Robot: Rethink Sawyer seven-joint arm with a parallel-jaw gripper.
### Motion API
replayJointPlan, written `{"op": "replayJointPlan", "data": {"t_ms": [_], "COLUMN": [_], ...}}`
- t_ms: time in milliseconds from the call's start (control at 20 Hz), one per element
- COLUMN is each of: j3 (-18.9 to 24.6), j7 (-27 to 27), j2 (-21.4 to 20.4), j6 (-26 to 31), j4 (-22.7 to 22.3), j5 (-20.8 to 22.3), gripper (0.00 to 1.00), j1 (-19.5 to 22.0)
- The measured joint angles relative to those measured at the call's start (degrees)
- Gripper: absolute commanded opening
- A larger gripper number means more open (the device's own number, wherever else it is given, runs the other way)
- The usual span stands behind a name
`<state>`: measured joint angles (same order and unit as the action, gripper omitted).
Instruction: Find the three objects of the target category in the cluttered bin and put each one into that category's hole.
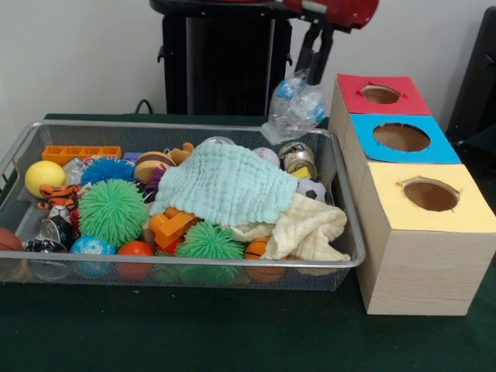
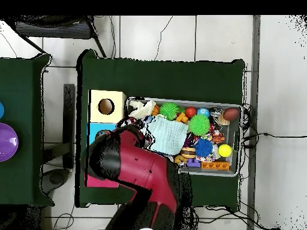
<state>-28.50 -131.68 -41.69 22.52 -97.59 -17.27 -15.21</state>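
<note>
My gripper (image 1: 304, 74) hangs above the bin's far right corner, shut on a crumpled clear plastic bottle (image 1: 294, 108) with blue label patches. The bottle dangles just over the bin rim, left of the red-topped box (image 1: 380, 94). A blue-topped box (image 1: 401, 137) and a yellow-topped box (image 1: 430, 194) stand in line with it, each with a round hole. The wire mesh bin (image 1: 194, 260) holds a mint cloth (image 1: 225, 182), a cream cloth (image 1: 310, 229), spiky balls, small balls, bricks and a jar (image 1: 297, 157). In the overhead view the arm (image 2: 138, 168) hides the gripper and bottle.
The three boxes stand tight against the bin's right side. A green spiky ball (image 1: 113, 211), a yellow ball (image 1: 44, 177) and a tiger toy (image 1: 60, 198) fill the bin's left end. In the overhead view only the yellow box (image 2: 107, 106) shows fully beside the bin (image 2: 240, 138).
</note>
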Motion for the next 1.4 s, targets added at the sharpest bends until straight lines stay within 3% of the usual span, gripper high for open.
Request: {"op": "replayJointPlan", "data": {"t_ms": [550, 1400], "j3": [-1.3, 0.6], "j7": [-4.8, -6.5], "j2": [0.5, 1.1], "j6": [-0.2, -7.7], "j4": [-1.0, -11.6], "j5": [-5.0, -11.6], "gripper": [0.0, 0.0], "j1": [-7.9, -10.3]}}
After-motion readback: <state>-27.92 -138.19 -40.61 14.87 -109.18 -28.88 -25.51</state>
